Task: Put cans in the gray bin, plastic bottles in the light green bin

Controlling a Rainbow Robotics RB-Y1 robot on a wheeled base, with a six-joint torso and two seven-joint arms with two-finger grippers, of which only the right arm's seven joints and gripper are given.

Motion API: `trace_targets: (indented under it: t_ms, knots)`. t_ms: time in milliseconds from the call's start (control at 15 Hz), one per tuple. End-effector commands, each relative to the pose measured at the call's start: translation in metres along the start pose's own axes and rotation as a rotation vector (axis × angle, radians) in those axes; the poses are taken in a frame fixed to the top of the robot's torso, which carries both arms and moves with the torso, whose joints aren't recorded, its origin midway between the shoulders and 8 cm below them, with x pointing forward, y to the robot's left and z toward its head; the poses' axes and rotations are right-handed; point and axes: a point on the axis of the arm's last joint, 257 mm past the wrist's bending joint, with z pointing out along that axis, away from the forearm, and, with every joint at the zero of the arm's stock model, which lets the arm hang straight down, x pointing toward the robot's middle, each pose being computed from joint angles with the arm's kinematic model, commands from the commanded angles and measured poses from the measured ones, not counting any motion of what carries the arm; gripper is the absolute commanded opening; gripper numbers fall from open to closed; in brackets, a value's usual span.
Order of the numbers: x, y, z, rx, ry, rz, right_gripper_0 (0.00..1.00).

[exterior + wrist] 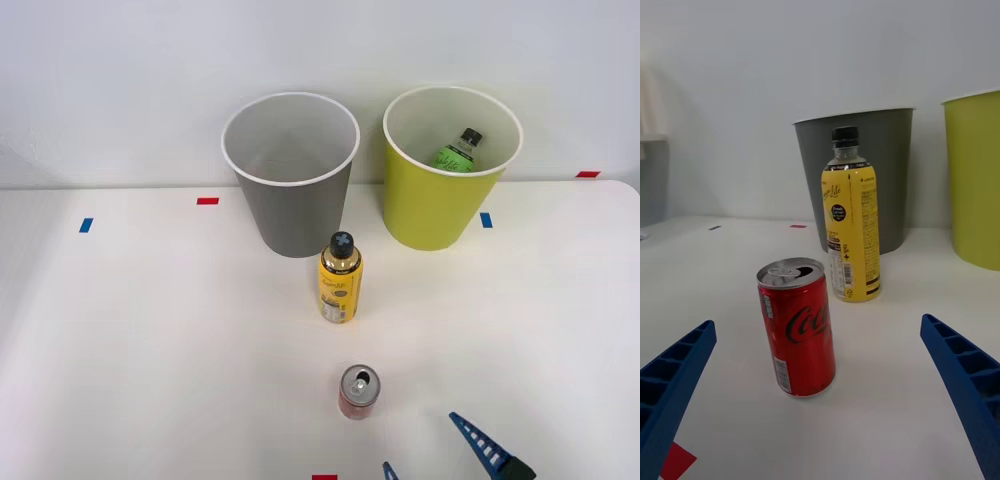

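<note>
On the white desk (pixel 150 330), the short red Coca-Cola can (pixel 797 326) stands upright before the released blue ribbed pincer (pixel 425 455), the yellow black-capped bottle (pixel 851 217) behind it.

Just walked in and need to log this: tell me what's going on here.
The robot is sorting drink containers into two bins. Its right gripper is open, fingers spread just short of the upright red can on the white table. The yellow bottle stands before the gray bin. A green-labelled bottle already lies in the light green bin.
</note>
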Motion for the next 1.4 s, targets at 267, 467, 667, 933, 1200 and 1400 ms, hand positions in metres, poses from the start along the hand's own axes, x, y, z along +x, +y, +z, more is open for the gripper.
trace_targets:
  t_ms: [267,467,667,933,1200,1400]
  knots:
    - [0.023,0.011,0.03,-0.054,-0.017,-0.025,0.94]
    - [0.028,0.018,0.053,-0.064,-0.041,-0.025,0.94]
    - [0.034,0.022,0.076,-0.059,-0.028,-0.025,0.94]
    - [0.04,0.021,0.092,-0.057,-0.006,-0.035,0.94]
    - [0.043,0.02,0.108,-0.044,0.007,-0.038,0.94]
    - [0.043,0.017,0.112,-0.038,0.009,-0.037,0.94]
